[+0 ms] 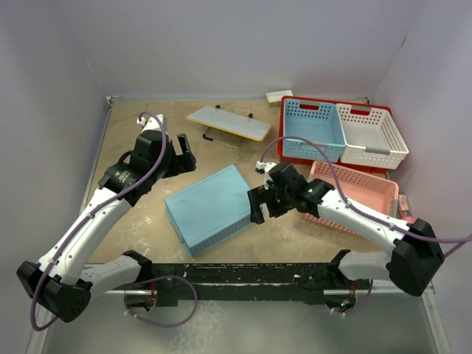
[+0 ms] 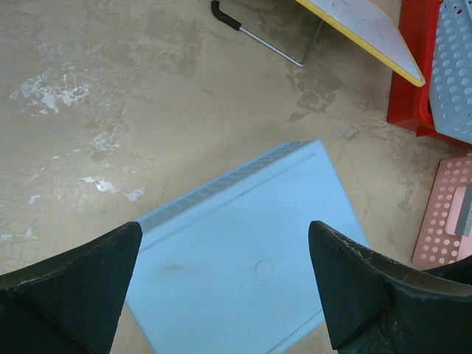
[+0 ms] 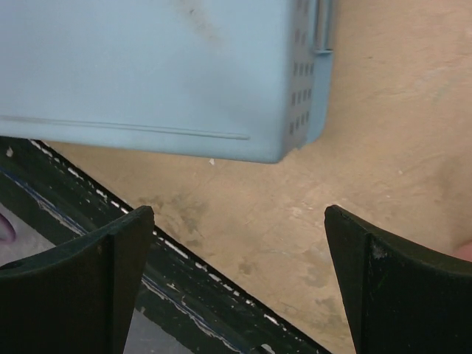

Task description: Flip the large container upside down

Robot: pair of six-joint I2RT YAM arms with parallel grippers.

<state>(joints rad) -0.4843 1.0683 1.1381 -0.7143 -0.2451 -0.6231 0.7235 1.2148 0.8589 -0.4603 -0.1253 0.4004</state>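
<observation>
Red plastic shows at the far right of the sandy worktop (image 1: 125, 125): a crate sits there upright, its open side up, well apart from both arms. Two smaller perforated baskets stand inside it side by side, a light-blue basket (image 1: 313, 129) on the left and a white basket (image 1: 371, 135) on the right, and together they fill it almost wall to wall. Just in front of it lies a pink basket (image 1: 372, 193), partly covered by the right arm reaching across it. In the middle of the worktop the large container, a light-blue box (image 1: 210, 208), lies upside down, with its smooth base facing up and rows of small holes along its sides. The left gripper (image 1: 184, 157) hangs near the far left side of this box with its jaws wide apart and nothing between them; its wrist camera looks down past the two dark fingers (image 2: 81, 284) onto the box's base. The right gripper (image 1: 257, 205) is just beside the box's right corner, its jaws also spread and holding nothing; in its wrist view the box's corner lies beyond the fingertips, not between them. At the far centre a flat board with a yellow edge (image 1: 228, 123) sits tilted on a thin metal wire frame (image 2: 258, 37) with a black tip.
</observation>
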